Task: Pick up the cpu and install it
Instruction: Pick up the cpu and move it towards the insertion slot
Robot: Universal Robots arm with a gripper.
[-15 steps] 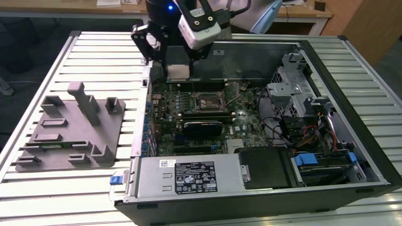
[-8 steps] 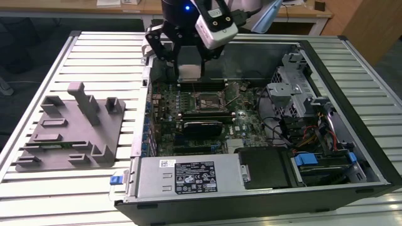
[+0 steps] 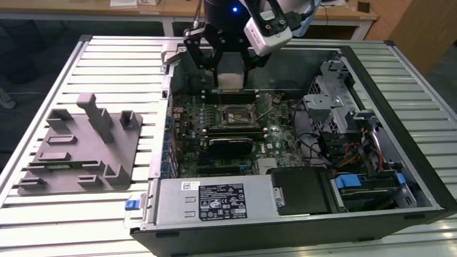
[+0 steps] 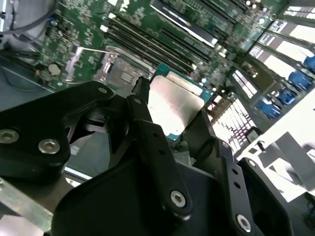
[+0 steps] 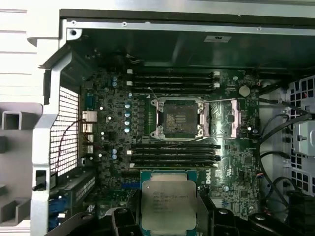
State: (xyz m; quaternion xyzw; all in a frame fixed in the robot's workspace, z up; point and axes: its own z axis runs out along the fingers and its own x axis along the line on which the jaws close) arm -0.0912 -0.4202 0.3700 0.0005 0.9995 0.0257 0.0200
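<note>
Silver-topped cpu [image 5: 168, 204] gripped by black end effector [image 4: 174, 110], hovering above open motherboard socket [image 5: 178, 120], inside computer case [image 5: 197, 42]

Bright, even room light falls on the slatted tabletop [image 3: 114, 64] in the exterior view, while the inside of the case [image 3: 425, 171] sits darker. A blue light [image 3: 234, 9] glows on the arm. In the second wrist view glare whitens the cpu [image 4: 174, 105], and the tabletop beyond burns out to white.

Exterior view overlooks the case [image 3: 286, 235]; both wrist views face its motherboard [image 5: 106, 123] [image 4: 74, 29].
</note>
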